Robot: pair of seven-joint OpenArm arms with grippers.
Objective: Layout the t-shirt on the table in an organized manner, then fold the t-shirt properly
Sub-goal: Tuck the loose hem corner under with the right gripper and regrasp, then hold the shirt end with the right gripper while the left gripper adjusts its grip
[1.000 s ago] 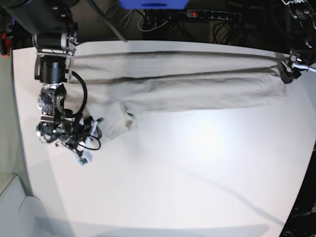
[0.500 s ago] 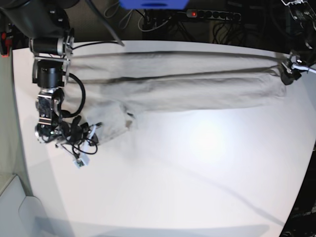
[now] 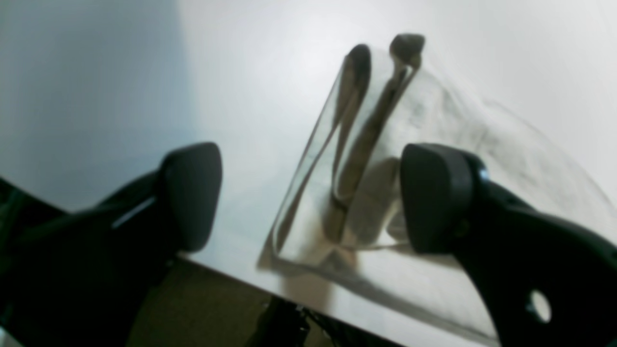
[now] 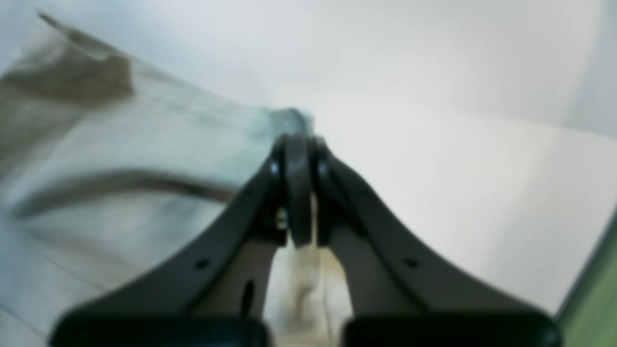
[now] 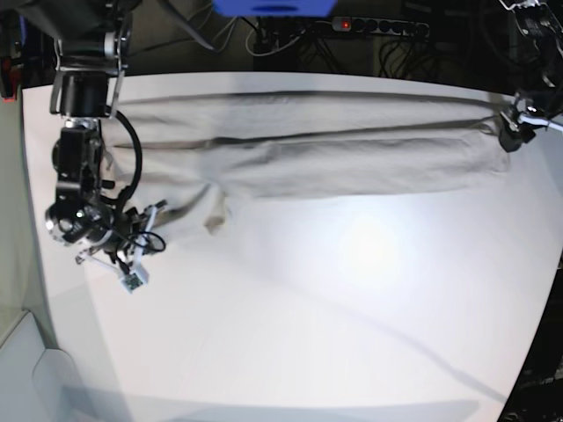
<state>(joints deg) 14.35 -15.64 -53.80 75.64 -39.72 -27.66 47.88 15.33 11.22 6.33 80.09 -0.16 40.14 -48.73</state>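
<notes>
The beige-grey t-shirt [image 5: 334, 149] lies stretched in a long band across the far half of the white table [image 5: 334, 316]. At the left of the base view, my right gripper [image 5: 158, 215] is shut on a fold of the shirt's lower left part. In the right wrist view the closed right gripper [image 4: 299, 193] pinches the t-shirt [image 4: 144, 168], and cloth shows between the fingers. At the far right, my left gripper [image 5: 510, 136] stands open over the shirt's end. The left wrist view shows the left gripper [image 3: 313, 197] wide open, with the t-shirt [image 3: 366, 144] corner folded between and beyond its fingers.
Behind the table a power strip [image 5: 378, 26] with cables and a blue object [image 5: 273, 7] stand. The table edge [image 3: 231, 270] runs just under the left gripper. A white shape [image 5: 35, 369] sits off the table's near left corner.
My right gripper has shut on the shirt and shifted left, dragging the loose flap of cloth with it. The left gripper has stayed put and open.
</notes>
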